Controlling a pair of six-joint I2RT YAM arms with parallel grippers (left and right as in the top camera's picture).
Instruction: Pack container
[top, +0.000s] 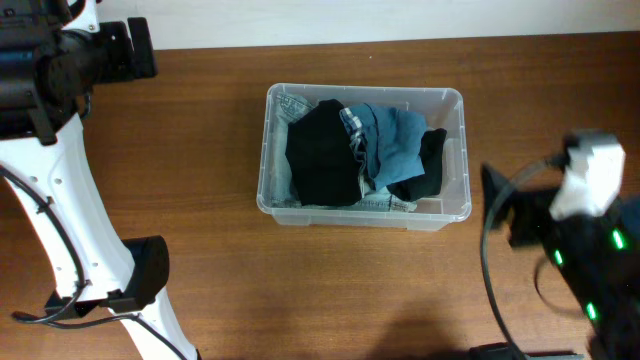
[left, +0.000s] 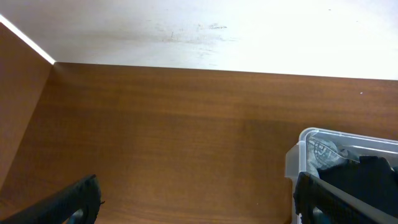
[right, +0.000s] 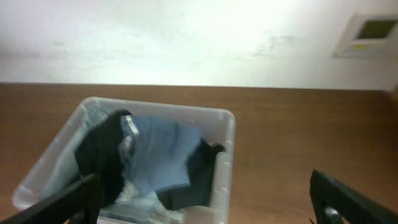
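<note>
Closest to each wrist camera are that arm's own black fingers, poking in at the bottom corners of the view. On the left gripper (left: 196, 196) they sit far apart with bare wood between them, so the jaws are wide open. The right gripper (right: 205, 199) is spread just as wide. From overhead, the left arm rises on a white link from the near left edge, and its dark wrist hangs over the far left corner of the table (top: 200, 160), well apart from the tub. The right arm reaches in from the near right, green lights showing on its body. Its gripper (top: 505, 210) hovers just beside the tub's right end without touching it.

The container (top: 365, 91) stands upright in the middle of the table, toward the far edge, mouth facing up. Its long axis runs left to right, parallel to that edge. Inside lie a black garment (top: 322, 150) on the left and a blue garment (top: 392, 140) to its right. More black cloth (top: 425, 170) sits at the right end, with pale printed fabric (top: 385, 203) underneath.
</note>
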